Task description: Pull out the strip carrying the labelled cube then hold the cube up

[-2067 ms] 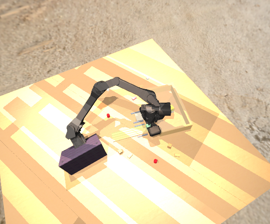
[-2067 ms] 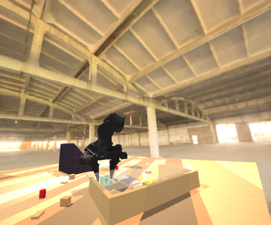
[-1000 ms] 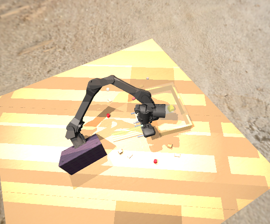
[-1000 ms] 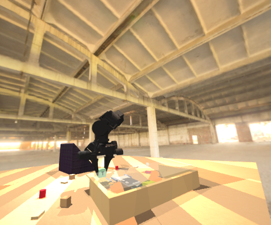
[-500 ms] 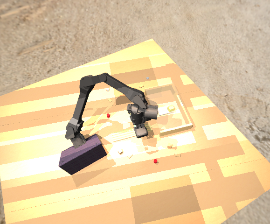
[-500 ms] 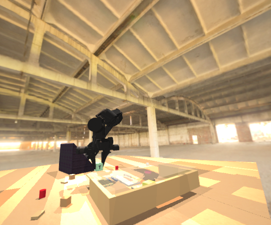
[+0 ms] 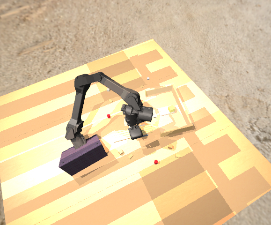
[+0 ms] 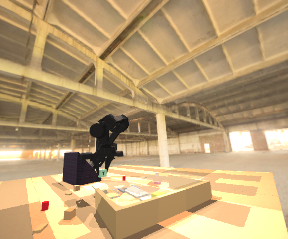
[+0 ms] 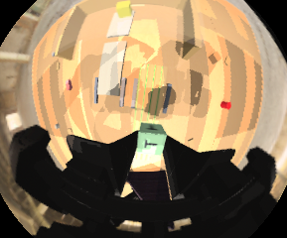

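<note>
My gripper (image 7: 135,133) (image 8: 103,170) (image 9: 150,134) is shut on the green labelled cube (image 8: 102,173) (image 9: 151,138), which bears a dark T. It holds the cube a little above the table, in front of the open side of the low tan walled pen (image 7: 176,131) (image 8: 151,208). In the top view the gripper hides the cube. Several flat strips (image 9: 113,86) (image 8: 136,191) lie side by side below the gripper. A white strip (image 7: 163,112) (image 9: 114,54) inside the pen carries a yellow cube (image 7: 171,108) (image 9: 123,8).
The arm's dark purple base block (image 7: 82,154) (image 8: 74,168) stands at the left. Two small red cubes (image 7: 156,161) (image 7: 108,116) (image 8: 45,205) (image 8: 124,178) and several small tan blocks (image 7: 120,151) (image 8: 69,212) lie scattered on the table. A small grey peg (image 7: 148,78) stands at the back.
</note>
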You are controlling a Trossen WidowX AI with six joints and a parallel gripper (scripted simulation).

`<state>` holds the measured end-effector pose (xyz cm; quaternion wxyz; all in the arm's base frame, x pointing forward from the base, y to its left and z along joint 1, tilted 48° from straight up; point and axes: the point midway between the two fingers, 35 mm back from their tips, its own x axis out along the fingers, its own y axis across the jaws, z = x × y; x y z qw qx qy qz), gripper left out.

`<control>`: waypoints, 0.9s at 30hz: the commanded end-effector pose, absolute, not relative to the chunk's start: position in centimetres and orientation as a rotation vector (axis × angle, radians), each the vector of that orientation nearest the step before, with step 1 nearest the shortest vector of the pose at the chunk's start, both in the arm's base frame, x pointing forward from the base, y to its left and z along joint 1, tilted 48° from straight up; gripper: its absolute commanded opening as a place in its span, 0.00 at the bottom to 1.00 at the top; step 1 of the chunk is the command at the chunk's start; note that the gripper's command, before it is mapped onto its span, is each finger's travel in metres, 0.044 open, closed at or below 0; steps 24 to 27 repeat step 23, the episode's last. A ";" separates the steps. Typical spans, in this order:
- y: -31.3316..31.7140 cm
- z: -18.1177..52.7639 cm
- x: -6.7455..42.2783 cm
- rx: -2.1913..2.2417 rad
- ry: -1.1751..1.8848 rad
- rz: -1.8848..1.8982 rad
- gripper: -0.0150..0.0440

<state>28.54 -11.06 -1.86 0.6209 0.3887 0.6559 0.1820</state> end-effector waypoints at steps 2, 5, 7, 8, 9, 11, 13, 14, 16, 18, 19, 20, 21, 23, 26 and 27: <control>-12.7 -0.2 28.4 0.878 1.497 0.414 0.25; -12.8 -0.1 28.4 0.878 1.497 0.414 0.25; -12.8 -0.1 28.4 0.878 1.497 0.414 0.25; -12.8 -0.1 28.4 0.878 1.497 0.414 0.25; -12.8 -0.1 28.4 0.878 1.497 0.414 0.25; -12.8 -0.1 28.4 0.878 1.497 0.414 0.25; -12.8 -0.1 28.4 0.878 1.497 0.414 0.25; -12.8 -0.1 28.4 0.878 1.497 0.414 0.25; -12.8 -0.1 28.4 0.878 1.497 0.414 0.25; -12.8 -0.1 28.4 0.878 1.497 0.414 0.25; -12.8 -0.1 28.4 0.878 1.497 0.414 0.25; -12.8 -0.1 28.4 0.878 1.497 0.414 0.25; -12.8 -0.1 28.4 0.878 1.497 0.414 0.25; -12.8 -0.1 28.4 0.878 1.497 0.414 0.25; -12.8 -0.1 28.4 0.878 1.497 0.414 0.25; -12.8 -0.1 28.4 0.878 1.497 0.414 0.25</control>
